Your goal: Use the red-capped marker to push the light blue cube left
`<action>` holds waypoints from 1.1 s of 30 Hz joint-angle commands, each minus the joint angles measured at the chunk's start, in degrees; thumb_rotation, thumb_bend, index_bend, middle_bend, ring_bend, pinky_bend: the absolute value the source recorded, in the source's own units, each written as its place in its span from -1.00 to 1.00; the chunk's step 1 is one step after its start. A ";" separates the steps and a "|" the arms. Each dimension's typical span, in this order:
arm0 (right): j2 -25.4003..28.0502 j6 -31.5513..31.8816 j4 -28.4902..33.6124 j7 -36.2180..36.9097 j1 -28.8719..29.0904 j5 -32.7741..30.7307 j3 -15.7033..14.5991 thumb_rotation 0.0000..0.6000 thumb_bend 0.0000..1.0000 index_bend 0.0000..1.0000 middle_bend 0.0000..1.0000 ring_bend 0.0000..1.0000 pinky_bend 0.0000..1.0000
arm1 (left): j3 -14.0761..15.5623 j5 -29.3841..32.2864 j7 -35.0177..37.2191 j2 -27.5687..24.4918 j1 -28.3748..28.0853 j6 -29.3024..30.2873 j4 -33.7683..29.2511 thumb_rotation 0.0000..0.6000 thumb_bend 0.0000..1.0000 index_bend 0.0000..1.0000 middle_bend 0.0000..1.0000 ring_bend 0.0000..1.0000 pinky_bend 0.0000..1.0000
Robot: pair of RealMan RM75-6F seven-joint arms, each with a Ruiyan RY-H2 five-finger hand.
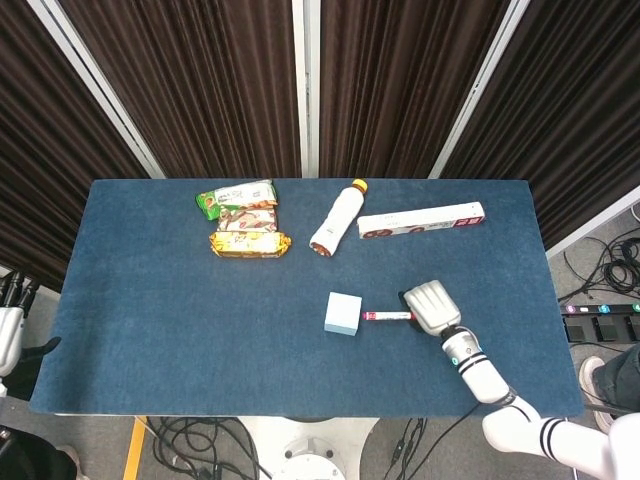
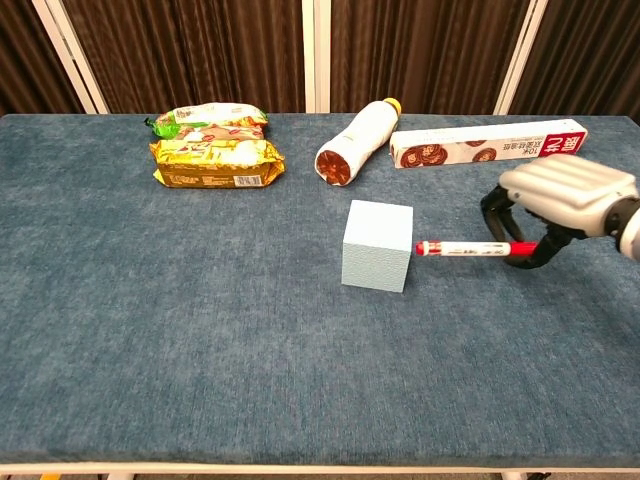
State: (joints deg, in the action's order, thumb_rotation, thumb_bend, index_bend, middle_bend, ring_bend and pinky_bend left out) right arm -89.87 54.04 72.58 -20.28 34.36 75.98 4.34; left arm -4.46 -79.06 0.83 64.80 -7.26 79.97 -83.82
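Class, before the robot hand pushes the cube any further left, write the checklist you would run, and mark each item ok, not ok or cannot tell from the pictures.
1. Marker held in the right robot hand: ok.
2. Red cap end points at the cube: ok; it sits at the cube's right face.
3. Cap actually touching the cube: cannot tell; any gap is too small to see.
4. Marker lies along the push line, roughly level: ok.
5. Table left of the cube free of things: ok; the snack packs and bottle lie further back.
6. Left robot hand out of the way: ok, off the table edge.
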 commanded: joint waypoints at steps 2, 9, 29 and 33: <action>0.96 0.29 0.47 -0.02 -0.42 -0.15 -0.34 1.00 -0.31 0.35 0.33 0.90 1.00 | 0.15 -0.31 0.06 0.26 -0.06 -0.08 0.13 1.00 -0.92 -0.63 -0.79 -0.97 -0.79; -0.40 -0.85 -0.34 -0.54 0.52 -1.05 0.24 1.00 -0.30 0.35 0.33 0.90 1.00 | 0.01 -0.08 0.64 0.13 -0.06 -0.29 0.68 1.00 -0.92 -0.63 -0.79 -0.97 -0.79; -9.25 -4.38 -3.37 -6.79 7.20 -6.24 4.54 1.00 -0.27 0.35 0.33 0.90 1.00 | -0.21 0.82 2.65 0.32 0.05 -1.27 3.02 1.00 -0.92 -0.63 -0.79 -0.97 -0.79; -7.33 -3.51 -2.13 -7.03 6.38 -6.05 3.58 1.00 -0.27 0.35 0.33 0.90 1.00 | -0.24 0.78 2.67 0.37 0.03 -1.27 2.90 1.00 -0.92 -0.63 -0.79 -0.97 -0.79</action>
State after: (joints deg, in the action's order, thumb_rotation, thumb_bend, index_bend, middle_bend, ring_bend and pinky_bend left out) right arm -97.62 50.21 70.08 -27.19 41.03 69.85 8.25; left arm -4.70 -78.27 3.50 65.17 -7.24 78.69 -80.91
